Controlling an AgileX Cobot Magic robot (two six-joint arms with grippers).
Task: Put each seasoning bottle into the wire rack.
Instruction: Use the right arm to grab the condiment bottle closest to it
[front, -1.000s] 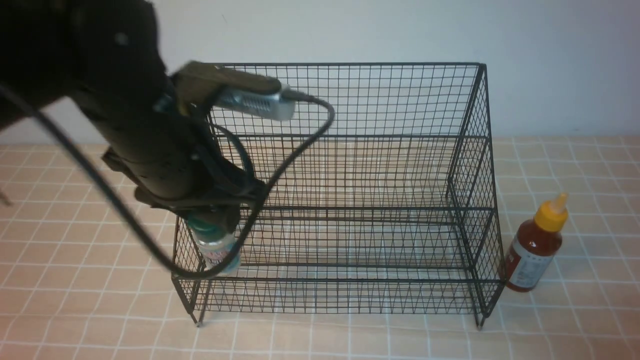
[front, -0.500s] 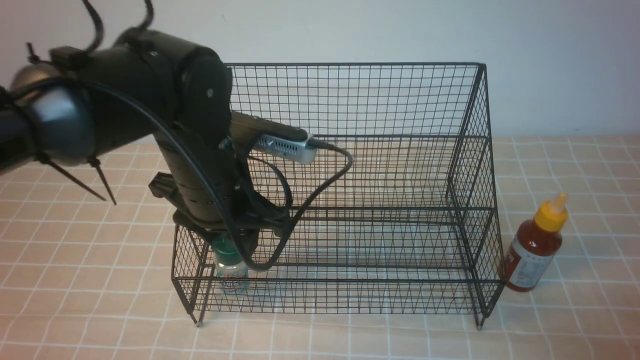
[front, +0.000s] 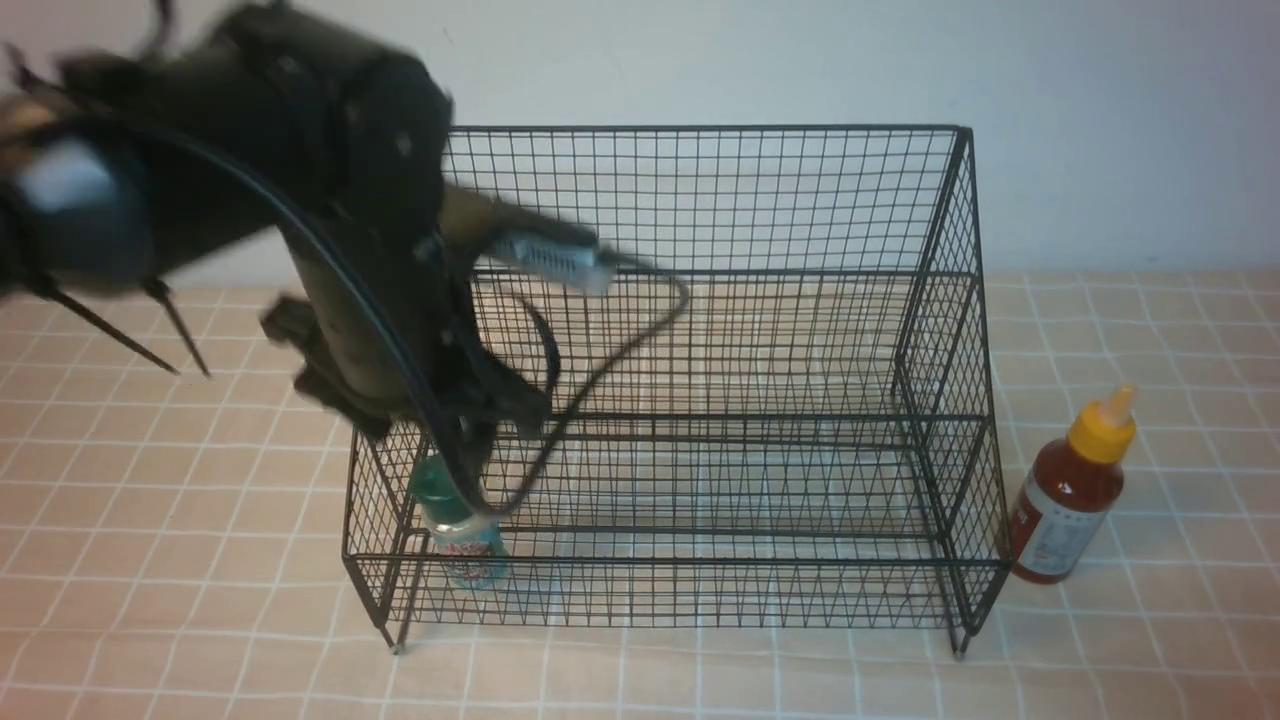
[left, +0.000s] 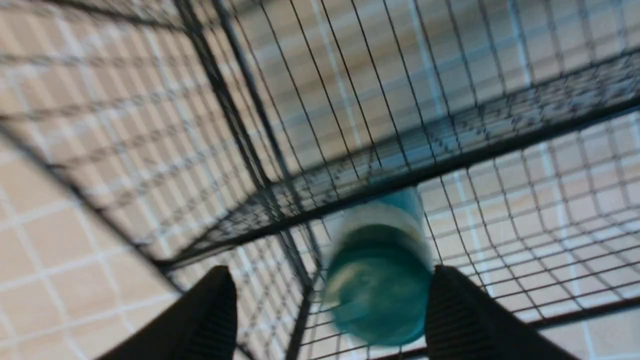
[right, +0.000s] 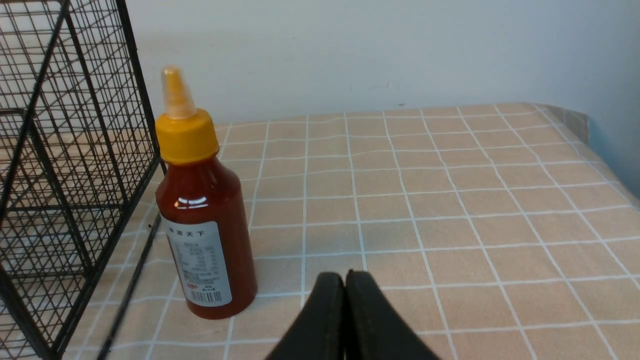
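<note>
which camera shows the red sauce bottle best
The right wrist view: the red sauce bottle stands close, sharp and unobstructed, upright beside the wire rack. The front view shows it whole but small, outside the rack's right end. The left wrist view misses it.

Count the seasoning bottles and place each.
2. The green-capped shaker sits in the wire rack, bottom tier, left end; the red sauce bottle stands outside its right side.
</note>
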